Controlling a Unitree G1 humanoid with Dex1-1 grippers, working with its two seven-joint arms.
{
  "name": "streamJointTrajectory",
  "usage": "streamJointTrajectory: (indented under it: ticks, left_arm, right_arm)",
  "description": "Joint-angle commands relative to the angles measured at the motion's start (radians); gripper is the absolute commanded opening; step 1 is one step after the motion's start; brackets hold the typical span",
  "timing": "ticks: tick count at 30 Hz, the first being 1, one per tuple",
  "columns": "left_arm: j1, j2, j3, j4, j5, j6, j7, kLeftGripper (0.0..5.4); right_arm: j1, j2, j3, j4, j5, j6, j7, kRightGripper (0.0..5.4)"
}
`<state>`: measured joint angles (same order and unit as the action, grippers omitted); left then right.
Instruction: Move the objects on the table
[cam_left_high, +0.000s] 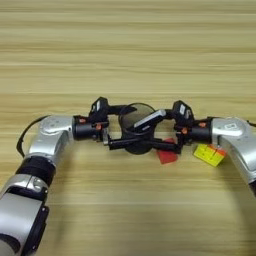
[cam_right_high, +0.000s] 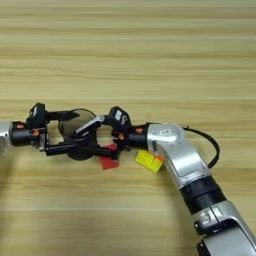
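Two grippers meet at a black cup (cam_left_high: 136, 131) standing mid-bench with a black-and-silver marker (cam_left_high: 150, 120) leaning inside. The left gripper (cam_left_high: 131, 126) has its jaws apart around the cup; the right gripper (cam_left_high: 157, 131) reaches in opposite, jaws apart too. A red cube (cam_left_high: 167, 156) lies just beside the cup, the multicoloured puzzle cube (cam_left_high: 210, 154) beyond it on the wooden bench (cam_left_high: 125, 45).

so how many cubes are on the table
2. A small red cube lies just in front of the black cup, partly under the right gripper. A multicoloured puzzle cube sits further right, tucked under the right forearm.
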<state>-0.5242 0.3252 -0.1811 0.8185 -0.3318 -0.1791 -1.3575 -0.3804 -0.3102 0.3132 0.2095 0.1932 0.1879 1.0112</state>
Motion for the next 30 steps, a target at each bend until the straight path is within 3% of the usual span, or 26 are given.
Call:
streamJointTrajectory:
  ticks: [1, 5, 21, 30]
  left_arm:
    - [0.019, -0.017, -0.018, 0.008, 0.058, 0.012, 0.001, 5.40]
    - [0.019, -0.020, -0.012, 0.007, 0.066, 0.014, 0.000, 5.40]
    - [0.024, -0.024, 0.015, -0.007, 0.066, 0.027, -0.022, 5.40]
    - [0.073, 0.011, 0.036, -0.098, 0.043, 0.061, -0.074, 5.40]
  right_arm:
    - [-0.021, 0.031, 0.003, -0.027, 0.017, -0.003, 0.008, 5.00]
    - [-0.020, 0.033, 0.001, -0.030, 0.016, -0.003, 0.007, 5.38]
    - [-0.020, 0.032, -0.010, -0.032, 0.017, -0.006, 0.007, 5.38]
    - [-0.010, 0.013, -0.033, -0.053, 0.028, -0.005, 0.021, 5.38]
